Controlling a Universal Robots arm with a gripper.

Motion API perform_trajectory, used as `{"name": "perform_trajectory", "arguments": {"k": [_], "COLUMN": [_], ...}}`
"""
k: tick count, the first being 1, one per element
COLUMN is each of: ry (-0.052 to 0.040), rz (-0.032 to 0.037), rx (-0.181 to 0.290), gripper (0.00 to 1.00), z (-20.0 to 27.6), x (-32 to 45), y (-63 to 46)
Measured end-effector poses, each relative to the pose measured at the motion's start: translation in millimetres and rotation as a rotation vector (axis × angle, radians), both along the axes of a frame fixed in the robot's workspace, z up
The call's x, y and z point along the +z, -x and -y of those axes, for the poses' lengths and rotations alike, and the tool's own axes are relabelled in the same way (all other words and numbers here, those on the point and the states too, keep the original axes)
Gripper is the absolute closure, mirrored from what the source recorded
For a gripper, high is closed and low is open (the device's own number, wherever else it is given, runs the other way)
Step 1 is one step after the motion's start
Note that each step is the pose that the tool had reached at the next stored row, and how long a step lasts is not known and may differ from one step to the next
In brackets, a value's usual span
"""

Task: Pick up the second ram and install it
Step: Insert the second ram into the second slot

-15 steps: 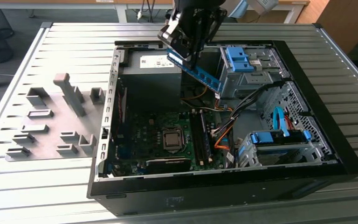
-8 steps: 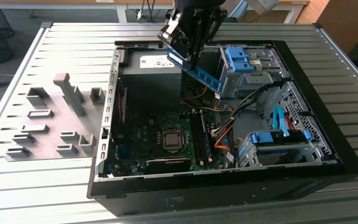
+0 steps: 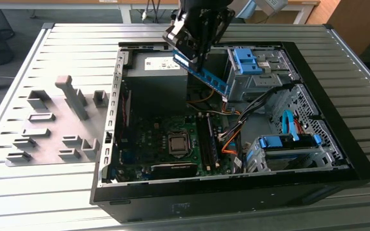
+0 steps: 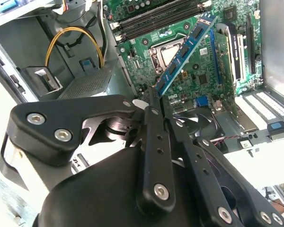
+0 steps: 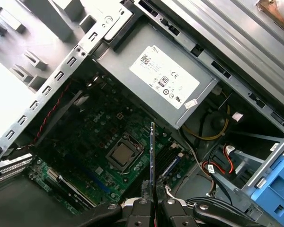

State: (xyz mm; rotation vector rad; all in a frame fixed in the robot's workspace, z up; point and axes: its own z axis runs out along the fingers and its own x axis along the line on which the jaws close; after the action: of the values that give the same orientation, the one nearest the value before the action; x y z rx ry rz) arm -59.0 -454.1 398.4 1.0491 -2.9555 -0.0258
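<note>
RAM stick (image 3: 207, 77) was pinched near its middle in the claw (image 3: 194, 57), sticking out on both sides of the fingertips above the motherboard (image 4: 189, 71); likely risks were it pivoting in that thin grip and meeting the memory slots (image 4: 156, 19) skewed.

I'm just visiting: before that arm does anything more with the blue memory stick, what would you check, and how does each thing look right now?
1. Grip: gripper shut on the second ram near its middle: ok.
2. Stick clear of parts: in the exterior view it hangs tilted above the open computer case, touching nothing visible: ok.
3. Stick seated in a slot: not ok, it is in the air.
4. Memory slots in view beside the processor socket: ok.
5. Stick lined up with a free slot: cannot tell.
6. Yellow cables lie apart from the stick: ok.
</note>
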Motion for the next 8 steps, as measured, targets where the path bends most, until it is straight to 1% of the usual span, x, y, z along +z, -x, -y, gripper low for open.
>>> {"name": "perform_trajectory", "arguments": {"k": [4, 8], "ry": [0.0001, 0.0001], "rz": [-0.0001, 0.0], "rx": [-0.029, -0.085], "gripper": [0.86, 0.86], "z": [0.0, 0.0], "x": [-0.1, -0.5], "y": [0.0, 0.0]}}
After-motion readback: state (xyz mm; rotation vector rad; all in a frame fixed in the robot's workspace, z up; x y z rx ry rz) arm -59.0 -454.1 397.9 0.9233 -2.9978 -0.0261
